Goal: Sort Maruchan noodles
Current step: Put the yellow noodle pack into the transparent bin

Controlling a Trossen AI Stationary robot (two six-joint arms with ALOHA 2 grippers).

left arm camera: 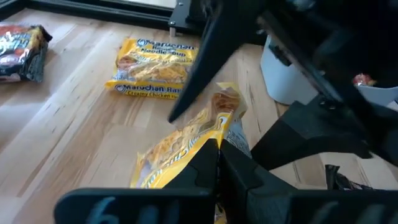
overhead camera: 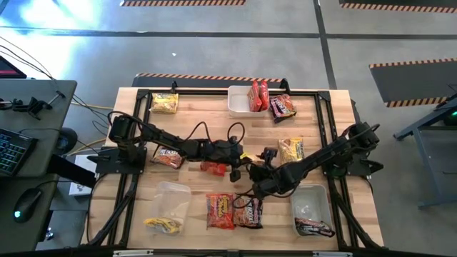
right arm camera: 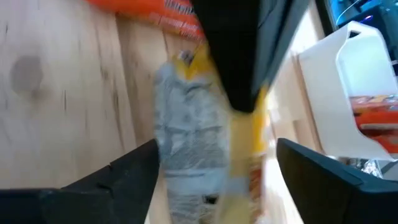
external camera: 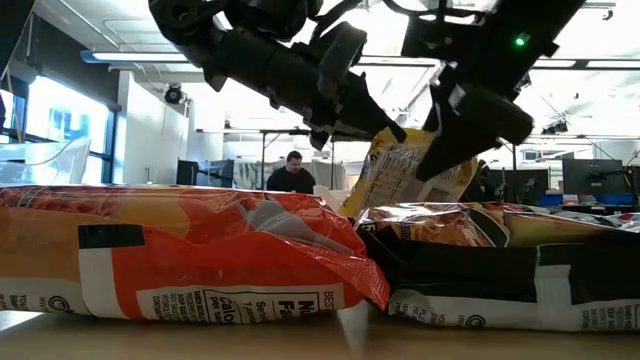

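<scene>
Here, yellow noodle packet [left arm camera: 186, 134] — crinkly, silver-backed, upright

Left arm reaches from the table's left side toward the middle, forearm low over the board. Left gripper [overhead camera: 243, 160] sits near table centre, fingers [left arm camera: 205, 163] pressed together on a yellow packet [left arm camera: 186, 140]. Right arm comes in from the right edge, angled down toward the centre. Right gripper [overhead camera: 261, 165] just beside the left one, fingers [right arm camera: 134, 169] spread wide either side of that packet.
</scene>
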